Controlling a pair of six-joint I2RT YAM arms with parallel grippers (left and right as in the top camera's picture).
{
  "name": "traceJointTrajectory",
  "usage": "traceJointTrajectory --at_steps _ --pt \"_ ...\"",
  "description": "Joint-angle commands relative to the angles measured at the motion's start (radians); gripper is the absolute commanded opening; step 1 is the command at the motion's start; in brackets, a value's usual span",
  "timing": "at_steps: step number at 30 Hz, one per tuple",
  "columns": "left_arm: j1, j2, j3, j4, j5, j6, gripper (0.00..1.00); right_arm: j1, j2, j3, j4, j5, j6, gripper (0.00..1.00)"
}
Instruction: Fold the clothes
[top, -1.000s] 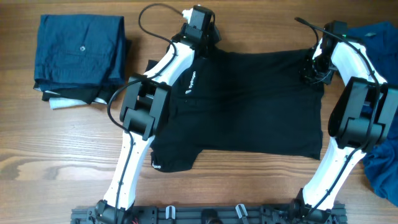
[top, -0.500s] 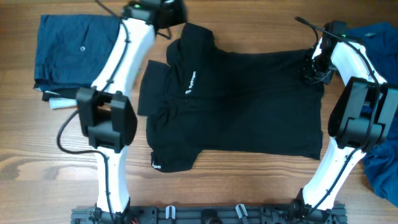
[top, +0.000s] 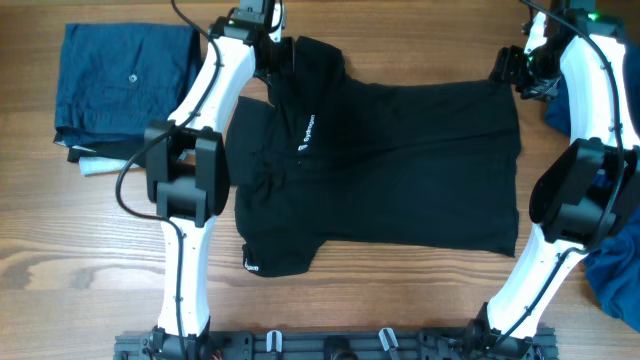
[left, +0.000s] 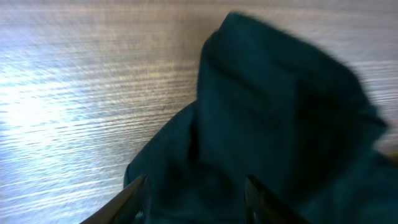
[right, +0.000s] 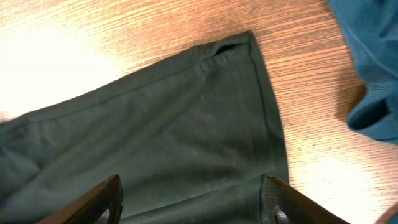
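Observation:
The clothes here are a black collared shirt (top: 390, 160) spread flat mid-table, white logo marks (top: 307, 132) near its left side. My left gripper (top: 283, 58) hovers at the raised sleeve bump (left: 280, 93); its fingers (left: 132, 198) stand apart over dark fabric, pinching nothing. My right gripper (top: 510, 68) is open just above the shirt's far right hem corner (right: 230, 53). In the right wrist view its fingers (right: 102, 200) straddle flat black cloth without gripping it.
A folded dark blue garment (top: 125, 80) lies stacked at the far left on black and white cloth (top: 95, 165). Loose blue fabric (top: 612, 265) is heaped at the right edge, and some of it shows in the right wrist view (right: 373, 62). Bare wood runs along the front.
Both grippers opened and let go of the shirt. The left arm swung off the sleeve to the left and is now beside it. The right gripper moved toward the far edge.

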Motion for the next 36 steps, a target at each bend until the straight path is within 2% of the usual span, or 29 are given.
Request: traceJointTrajectory --at_steps 1,6,9,13,17,20,24,29,32,33,36 --pt "-0.001 0.061 -0.005 0.006 -0.054 0.023 0.48 -0.004 0.026 -0.014 0.014 -0.045 -0.038 0.67" --pt "-0.001 0.071 -0.005 0.012 -0.119 0.023 0.47 -0.004 0.063 -0.014 0.047 -0.044 -0.038 0.64" --pt "0.0 0.083 -0.005 0.035 -0.205 0.023 0.37 -0.004 0.093 -0.014 0.059 -0.049 -0.064 0.64" --pt "0.006 0.126 -0.005 0.065 -0.298 0.019 0.34 -0.004 0.121 -0.014 0.059 -0.048 -0.076 0.65" --pt "0.027 0.169 -0.005 0.079 -0.409 -0.092 0.31 -0.004 0.128 -0.014 0.062 -0.048 -0.115 0.65" --pt "0.052 0.174 -0.005 0.108 -0.351 -0.138 0.31 -0.004 0.128 -0.014 0.07 -0.048 -0.115 0.68" --pt "0.071 0.121 0.018 0.116 -0.323 -0.135 0.44 -0.004 0.128 -0.014 0.075 -0.048 -0.115 0.68" --pt "0.092 -0.006 0.032 0.136 -0.33 -0.126 0.44 -0.004 0.128 -0.014 0.074 -0.048 -0.113 0.68" --pt "0.092 -0.051 0.032 0.119 -0.253 -0.077 0.43 -0.004 0.128 -0.014 0.077 -0.048 -0.113 0.68" --pt "0.085 -0.064 0.032 0.095 -0.199 -0.077 0.42 -0.004 0.128 -0.014 0.077 -0.049 -0.113 0.68" --pt "0.073 -0.061 0.032 0.065 -0.06 -0.078 0.19 -0.004 0.128 -0.014 0.074 -0.048 -0.112 0.68"
